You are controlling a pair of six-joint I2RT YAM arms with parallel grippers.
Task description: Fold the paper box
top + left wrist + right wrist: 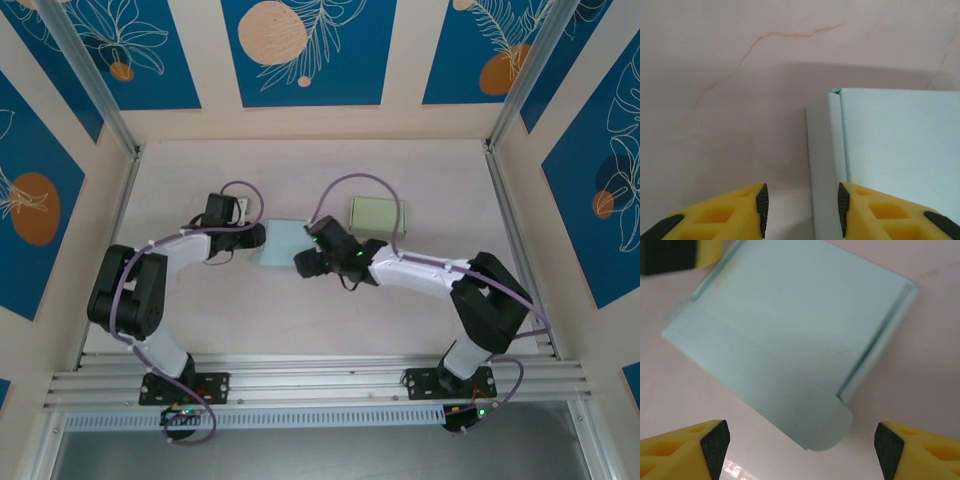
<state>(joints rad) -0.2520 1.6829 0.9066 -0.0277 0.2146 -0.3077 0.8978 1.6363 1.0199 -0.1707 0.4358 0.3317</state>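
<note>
Left gripper (802, 212) was low at the box's left edge. Its fingers (762, 202) were moderately apart and held nothing. The box's narrow side flap (822, 165) lay in the gap between them. Contact with the flap was unclear.

Box (283, 243) lay flat on the table (430, 170) between the two grippers. It was pale blue thin card, probably very light, bendy and easy to crease wrongly. It would likely skid on the smooth top unless one side was pinned. Best holds looked like the raised side flaps or the rounded tab (826, 429), pinched at the edge rather than on the flat middle panel.

Right gripper (801, 445) hovered just right of the box, over its tab corner. Its fingers (715, 440) were spread wide, empty, and touched nothing. The tab sat between the fingertips in the wrist view.

Green box (375, 215) sat further right of the box and behind it, clear of both grippers.
</note>
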